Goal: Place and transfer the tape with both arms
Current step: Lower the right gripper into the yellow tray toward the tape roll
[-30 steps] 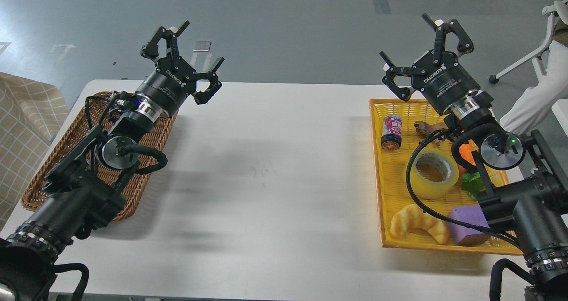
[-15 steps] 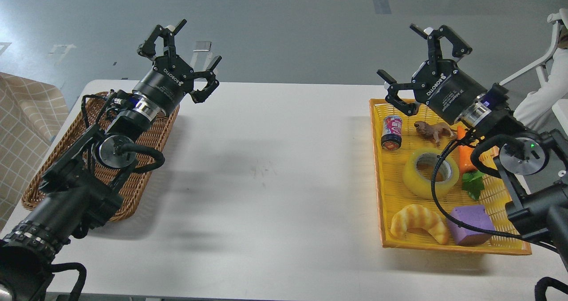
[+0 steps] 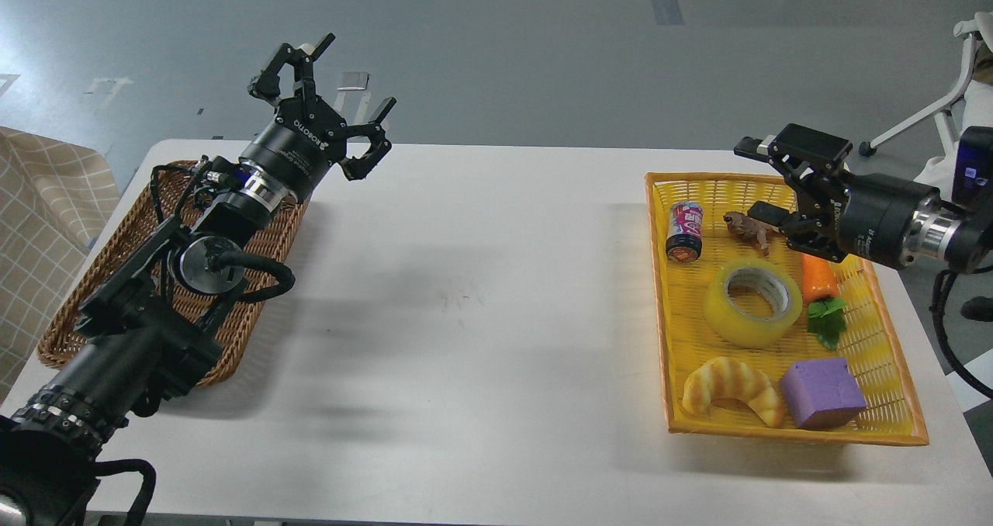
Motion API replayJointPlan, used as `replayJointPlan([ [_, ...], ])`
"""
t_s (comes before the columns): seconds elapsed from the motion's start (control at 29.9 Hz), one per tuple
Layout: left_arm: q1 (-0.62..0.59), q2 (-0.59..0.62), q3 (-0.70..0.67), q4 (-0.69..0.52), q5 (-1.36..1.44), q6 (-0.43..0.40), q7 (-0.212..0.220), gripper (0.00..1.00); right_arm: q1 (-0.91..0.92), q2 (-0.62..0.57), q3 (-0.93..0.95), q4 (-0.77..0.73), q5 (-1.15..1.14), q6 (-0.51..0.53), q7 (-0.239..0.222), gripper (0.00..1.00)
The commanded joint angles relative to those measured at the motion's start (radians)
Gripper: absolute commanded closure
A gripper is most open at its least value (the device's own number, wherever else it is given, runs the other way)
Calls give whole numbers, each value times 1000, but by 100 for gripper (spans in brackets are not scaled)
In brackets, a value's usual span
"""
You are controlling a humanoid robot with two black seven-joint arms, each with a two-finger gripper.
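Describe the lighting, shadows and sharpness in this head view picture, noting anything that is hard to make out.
Head view: even, soft overhead light; faint blurred arm shadows on the white table; no strong glare. The tape and yellow basket look sharp. The left hand is crisp, the right hand dark and side-on.

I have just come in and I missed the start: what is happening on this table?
A robot with two arms is working at a white table. Its right pincer hangs open over the yellow basket, above and behind the tape, which lies untouched among toys. The left pincer is open and empty, raised near the brown basket.
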Motion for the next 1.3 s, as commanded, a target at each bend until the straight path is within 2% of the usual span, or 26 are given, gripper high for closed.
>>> replayJointPlan([
  [0.0,2,2,-1,-7,0,0,0,2,-5,-21,-62,24,-201,0,-10,0],
  [0.23,3,-9,2,-7,0,0,0,2,-26,-25,-76,20,-545,0,-9,0],
  [0.57,-3,-6,2,-5,0,0,0,2,-21,-28,-70,-9,-750,0,-9,0],
  [0.7,-1,-11,1,-5,0,0,0,2,-32,-21,-76,-19,-935,0,-6,0],
  [0.87,0,-11,1,-5,0,0,0,2,-35,7,-82,-37,-998,0,-6,0],
  [1.07,2,-12,1,-5,0,0,0,2,-14,79,-111,-126,-1061,0,-3,0],
  [1.27,2,-14,-1,-5,0,0,0,2,-5,137,-135,-134,-1080,0,-3,1],
])
